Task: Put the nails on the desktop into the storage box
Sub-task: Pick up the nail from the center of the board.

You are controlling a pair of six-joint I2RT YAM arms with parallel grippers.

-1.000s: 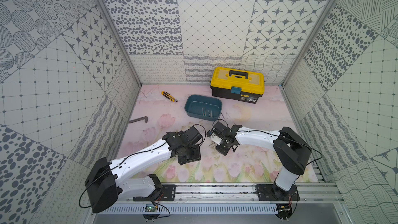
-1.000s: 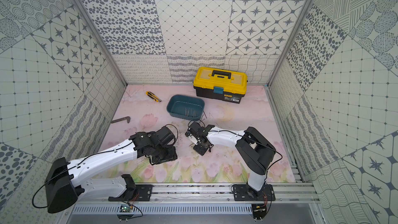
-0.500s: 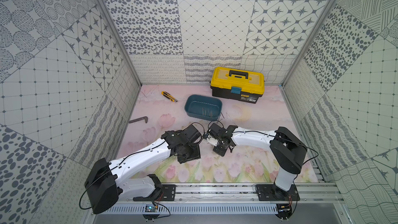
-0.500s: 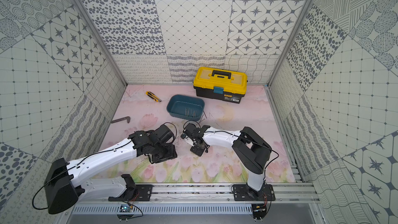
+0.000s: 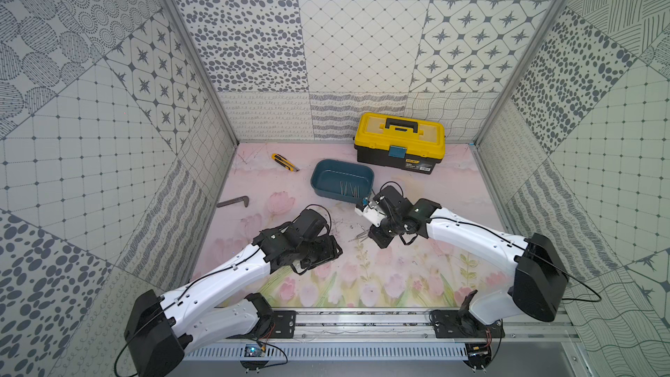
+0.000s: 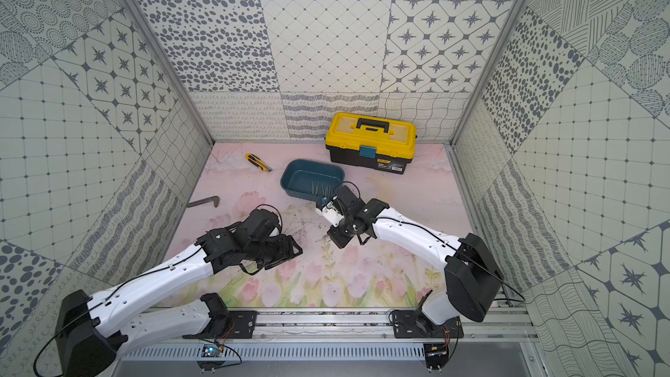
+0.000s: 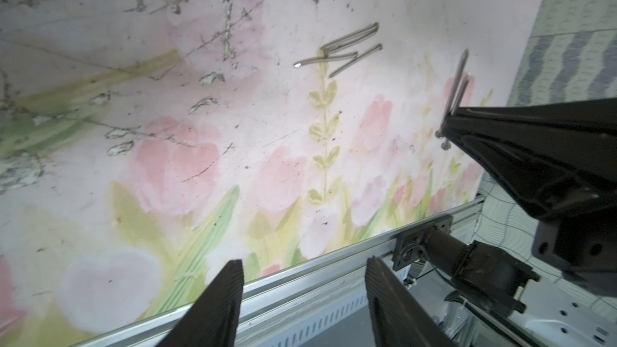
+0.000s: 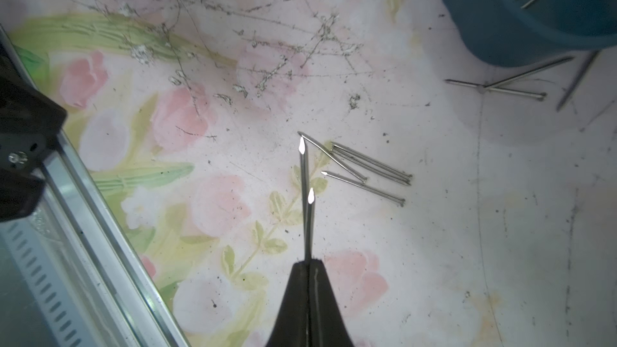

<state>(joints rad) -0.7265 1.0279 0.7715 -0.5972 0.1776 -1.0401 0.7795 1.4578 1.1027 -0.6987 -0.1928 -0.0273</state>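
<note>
Steel nails (image 8: 307, 235), two, pinched in closed R gripper (image 8: 309, 263), tips fwd, likely for drop into teal storage box (image 5: 326, 175); L gripper (image 7: 304, 262) open, empty, standing clear.

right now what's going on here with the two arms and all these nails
The right end effector is shut on two thin grey metal nails, held over the pale pink tulip-printed desktop. The left end effector hangs open and empty nearby. A few nails already lie in the small teal-blue plastic storage box. A loose cluster of nails and several more nails beside the box are not yet picked up.
</note>
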